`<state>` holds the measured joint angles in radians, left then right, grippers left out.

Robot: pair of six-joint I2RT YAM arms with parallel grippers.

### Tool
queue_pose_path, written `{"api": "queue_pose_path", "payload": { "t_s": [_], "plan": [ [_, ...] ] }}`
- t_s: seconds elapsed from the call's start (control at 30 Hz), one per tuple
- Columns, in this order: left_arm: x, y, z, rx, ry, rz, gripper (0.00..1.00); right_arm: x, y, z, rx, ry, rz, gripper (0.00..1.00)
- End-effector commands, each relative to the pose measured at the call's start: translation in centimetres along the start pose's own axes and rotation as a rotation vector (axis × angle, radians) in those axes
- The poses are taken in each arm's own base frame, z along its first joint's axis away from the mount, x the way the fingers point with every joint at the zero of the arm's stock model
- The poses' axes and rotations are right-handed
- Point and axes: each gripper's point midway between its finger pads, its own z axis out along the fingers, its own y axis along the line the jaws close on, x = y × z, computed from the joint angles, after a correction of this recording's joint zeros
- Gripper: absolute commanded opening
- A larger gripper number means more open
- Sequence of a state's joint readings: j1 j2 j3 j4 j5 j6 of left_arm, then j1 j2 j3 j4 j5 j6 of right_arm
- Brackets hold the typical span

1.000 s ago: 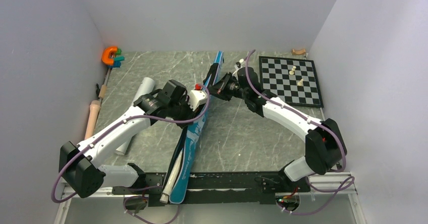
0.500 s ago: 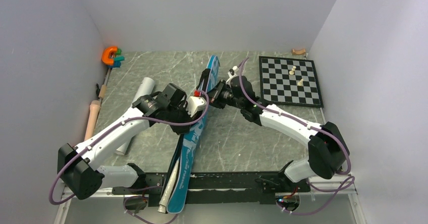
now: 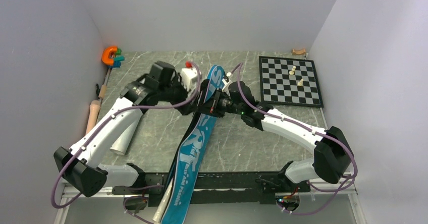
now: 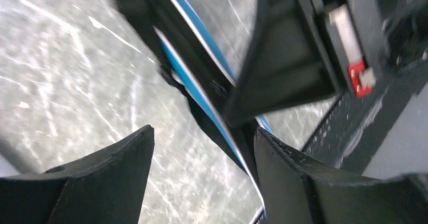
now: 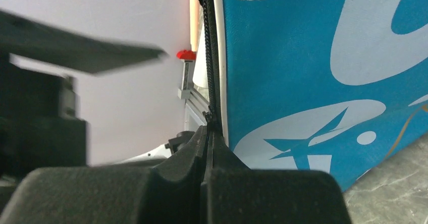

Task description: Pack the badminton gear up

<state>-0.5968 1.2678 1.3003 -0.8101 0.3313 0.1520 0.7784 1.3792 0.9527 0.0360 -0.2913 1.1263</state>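
The blue "SPORT" bag (image 3: pixel 194 148) lies slantwise from mid-table over the near edge. A white racket handle (image 3: pixel 160 212) sticks out of its near end. My right gripper (image 3: pixel 214 104) is shut on the bag's black zip edge (image 5: pixel 208 82), with the blue printed side (image 5: pixel 313 57) just to its right. My left gripper (image 3: pixel 200 98) is open beside the bag's wide end. In the left wrist view the gripper (image 4: pixel 202 151) has bare table between its fingers, and the bag's blue edge (image 4: pixel 202 100) runs close to the right finger (image 4: pixel 303 178). The long white tube (image 3: pixel 121 142) lies under the left arm, partly hidden.
A chessboard (image 3: pixel 290 80) with a few pieces lies at the back right. An orange clamp (image 3: pixel 109 55) sits at the back left, and a wooden-handled tool (image 3: pixel 93 115) lies along the left wall. A small tan object (image 3: pixel 299 51) rests in the back right corner.
My left gripper has opened, let go of the bag and moved back toward the far left. The bag has slid farther over the near edge, and the right gripper has moved toward that edge with it.
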Motion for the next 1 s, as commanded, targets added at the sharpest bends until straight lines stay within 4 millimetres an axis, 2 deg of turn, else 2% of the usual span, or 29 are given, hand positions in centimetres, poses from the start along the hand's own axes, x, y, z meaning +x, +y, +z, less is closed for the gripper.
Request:
{"api": "queue_pose_path", "payload": {
  "t_s": [0.0, 0.07, 0.13, 0.23, 0.37, 0.57, 0.7, 0.77, 0.97],
  "plan": [
    [-5.9, 3.1, -2.4, -0.056, -0.182, -0.052, 0.76, 1.3, 0.8, -0.5, -0.044, 0.066, -0.012, 0.00],
    [-7.2, 4.7, -2.7, -0.090, -0.226, -0.082, 0.80, 1.4, 0.7, -0.4, -0.044, 0.066, -0.013, 0.00],
    [-7.8, 5.2, -2.1, -0.071, -0.223, -0.103, 0.81, 1.4, 0.8, -0.3, -0.046, 0.066, -0.010, 0.00],
    [-7.7, 4.3, 0.0, 0.044, -0.178, -0.148, 0.80, 1.3, 0.9, -0.3, -0.053, 0.060, -0.011, 0.00],
    [-6.7, 2.9, 2.7, 0.186, -0.129, -0.222, 0.79, 1.4, 0.9, -0.3, -0.057, 0.056, -0.009, 0.00],
    [-6.2, 1.9, 3.7, 0.259, -0.109, -0.264, 0.79, 1.3, 0.8, -0.5, -0.060, 0.047, -0.014, 0.00],
    [-5.7, 1.2, 4.2, 0.275, -0.092, -0.260, 0.76, 1.2, 0.9, -0.3, -0.069, 0.043, -0.013, 0.00],
    [-5.3, 0.9, 4.8, 0.275, -0.074, -0.257, 0.66, 1.1, 1.0, -0.1, -0.072, 0.040, -0.009, 0.00],
    [-5.2, 1.7, 6.2, 0.238, -0.052, -0.281, 0.16, 0.7, 1.4, -0.2, -0.086, 0.014, -0.001, 0.00]
  ]
}}
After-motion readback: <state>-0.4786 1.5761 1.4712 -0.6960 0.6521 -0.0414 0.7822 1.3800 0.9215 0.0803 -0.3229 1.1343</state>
